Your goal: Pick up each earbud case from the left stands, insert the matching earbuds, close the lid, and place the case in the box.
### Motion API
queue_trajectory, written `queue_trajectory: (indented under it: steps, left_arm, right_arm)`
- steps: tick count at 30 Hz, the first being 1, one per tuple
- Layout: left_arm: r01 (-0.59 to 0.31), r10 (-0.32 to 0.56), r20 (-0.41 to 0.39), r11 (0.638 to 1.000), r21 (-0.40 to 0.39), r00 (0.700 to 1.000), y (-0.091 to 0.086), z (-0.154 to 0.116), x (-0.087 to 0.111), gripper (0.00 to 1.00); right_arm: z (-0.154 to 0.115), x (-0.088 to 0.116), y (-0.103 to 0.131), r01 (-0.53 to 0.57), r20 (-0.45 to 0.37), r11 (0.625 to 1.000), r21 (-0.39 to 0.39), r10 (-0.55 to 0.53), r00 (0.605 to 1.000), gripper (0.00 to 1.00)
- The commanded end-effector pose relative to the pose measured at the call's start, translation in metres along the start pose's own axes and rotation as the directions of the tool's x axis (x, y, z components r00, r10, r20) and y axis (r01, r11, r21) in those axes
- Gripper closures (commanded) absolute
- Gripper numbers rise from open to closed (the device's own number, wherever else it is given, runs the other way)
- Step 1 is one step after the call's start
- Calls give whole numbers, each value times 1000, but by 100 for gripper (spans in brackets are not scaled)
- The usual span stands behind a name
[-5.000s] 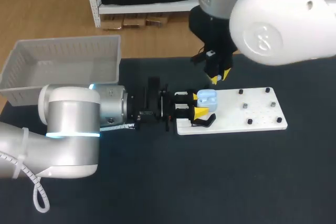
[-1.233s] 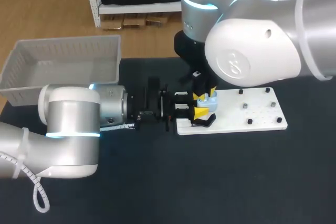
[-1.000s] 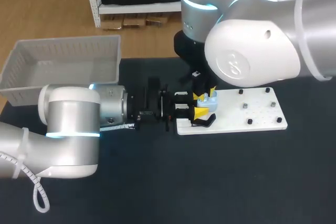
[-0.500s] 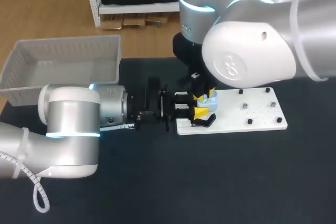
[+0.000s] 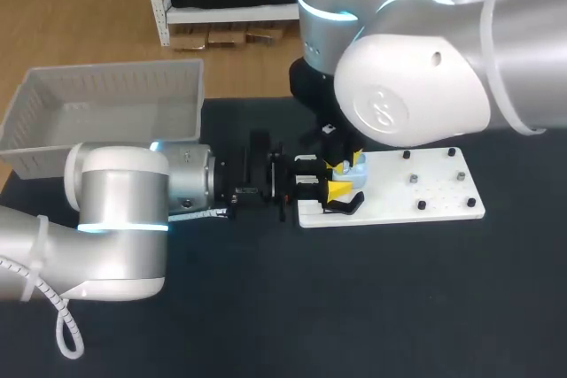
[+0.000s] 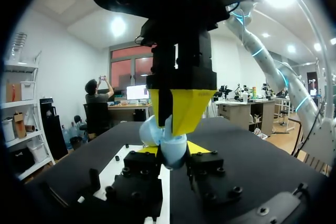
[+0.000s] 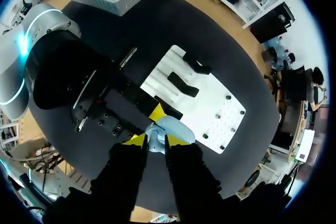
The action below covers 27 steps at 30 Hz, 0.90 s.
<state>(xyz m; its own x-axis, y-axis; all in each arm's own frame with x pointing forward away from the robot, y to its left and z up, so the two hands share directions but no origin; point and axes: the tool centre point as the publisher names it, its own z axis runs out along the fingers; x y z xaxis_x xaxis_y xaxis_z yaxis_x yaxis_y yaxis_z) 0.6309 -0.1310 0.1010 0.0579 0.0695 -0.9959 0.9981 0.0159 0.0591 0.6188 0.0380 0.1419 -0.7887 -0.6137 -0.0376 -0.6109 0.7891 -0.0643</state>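
- you will find the left gripper (image 6: 173, 153) lying low over the dark table (image 5: 399, 298), reaching in level from the side and clamped on the light blue earbud case (image 7: 169, 127). one yellow tip sits against either side of it.
- the earbud case is held over the end of the white board (image 5: 430, 185) that faces the left gripper, at that board's edge (lid open or closed, you cannot tell).
- the right gripper (image 5: 345, 160) points straight down from above and meets the top of the case. note that its claw is slightly apart.
- in the right wrist view, two black stands (image 7: 183, 88) sit side by side on the board, at the end toward the basket and just beyond the held case.
- small dark pegs (image 5: 413, 180) stand on the board's other end, well apart from both grippers.
- the white basket (image 5: 111, 139) rests at the table's far left corner, well apart from the board and from the case.
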Motion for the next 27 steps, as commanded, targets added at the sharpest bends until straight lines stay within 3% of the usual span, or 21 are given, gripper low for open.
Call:
queue_trajectory:
  steps: [1,4,13,16,21,27]
  left_arm:
    - [-4,4,3,1000,-11,1000,-3,0,0,100]
    - [-4,4,3,1000,-11,1000,-3,0,0,100]
    - [-4,4,3,1000,-11,1000,-3,0,0,100]
    - [-4,4,3,1000,-11,1000,-3,0,0,100]
    - [-4,4,3,1000,-11,1000,-3,0,0,100]
    - [-4,4,3,1000,-11,1000,-3,0,0,100]
  right_arm:
    - [-2,0,0,0,0,1000,-6,0,1000,43]
    - [-6,1,0,-2,8,1000,-10,2,1000,26]
    - [-28,2,-12,-52,67,997,-48,55,996,14]
    - [-33,-5,-30,-140,97,989,-50,145,985,0]
    - [-30,-15,-62,-306,124,948,-90,315,941,0]
    - [-3,-23,-87,-395,75,915,-77,401,913,0]
